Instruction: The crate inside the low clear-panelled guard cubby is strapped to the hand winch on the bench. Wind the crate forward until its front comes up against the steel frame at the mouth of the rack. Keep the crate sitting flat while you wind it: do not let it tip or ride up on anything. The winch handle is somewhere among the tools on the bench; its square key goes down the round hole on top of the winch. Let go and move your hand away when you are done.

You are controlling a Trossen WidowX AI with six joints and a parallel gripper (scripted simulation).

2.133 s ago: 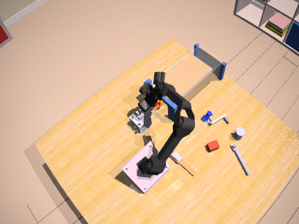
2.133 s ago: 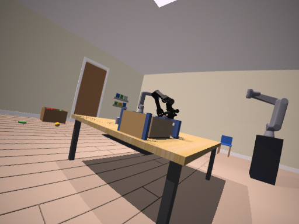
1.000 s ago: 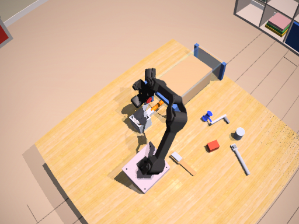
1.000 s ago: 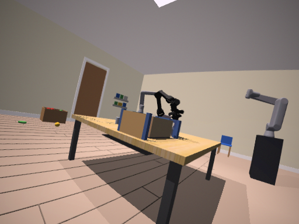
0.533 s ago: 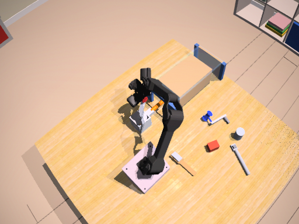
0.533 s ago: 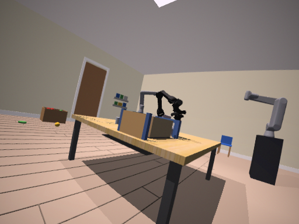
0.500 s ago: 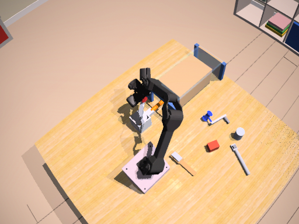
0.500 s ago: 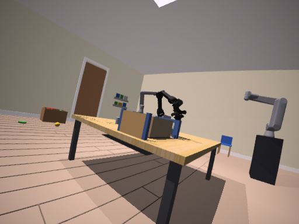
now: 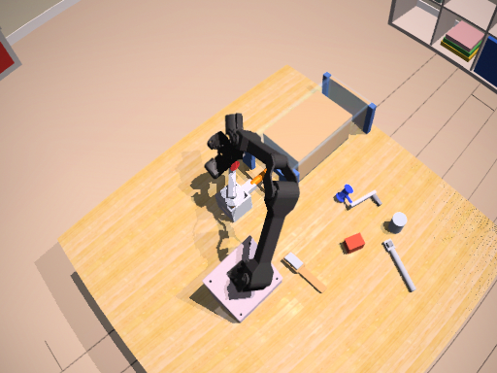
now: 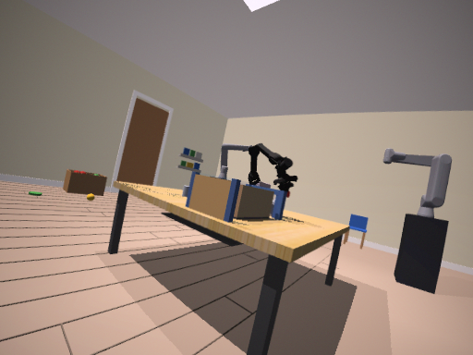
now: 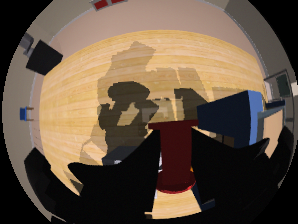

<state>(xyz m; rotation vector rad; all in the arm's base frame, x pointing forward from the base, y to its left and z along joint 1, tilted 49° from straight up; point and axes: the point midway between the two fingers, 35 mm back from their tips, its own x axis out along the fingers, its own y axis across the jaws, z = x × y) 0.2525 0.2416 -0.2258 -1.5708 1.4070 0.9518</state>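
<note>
"Top view, largest item first?"

"One wooden counter (image 9: 160, 214) (image 10: 305, 231) (image 11: 75, 100), carrying everything below. One guard cubby (image 9: 371, 118) (image 10: 232, 201) (image 11: 258, 119), clear-panelled, blue-posted."

"Contents?"

"One crate (image 9: 311, 126) (image 10: 254, 202), tan, apparently flat. From my tool (image 9: 228, 162) (image 10: 287, 187) (image 11: 176, 130), it lies beyond the near blue frame, on the side away from my base plate (image 9: 218, 284). Its front looks close to the frame; contact I cannot tell."

"Next size down?"

"One winch (image 9: 235, 206) (image 11: 116, 154), pale and boxy, standing outside the cubby mouth. Orange strap (image 9: 258, 178) running from it toward the crate."

"And your tool?"

"Closed on one red grip (image 9: 235, 166) (image 10: 288, 194) (image 11: 176, 155), the knob of the winch handle (image 9: 232, 184). The handle appears seated on top of the winch, its key hidden."

"Step in hand?"

"Winding, I judge. Next move: carry the grip round the winch's axis in the forward sense, at an even height, so the key stays down its hole. I should slow as the crate nears the frame, watch for tipping, then let go and back away."
</note>
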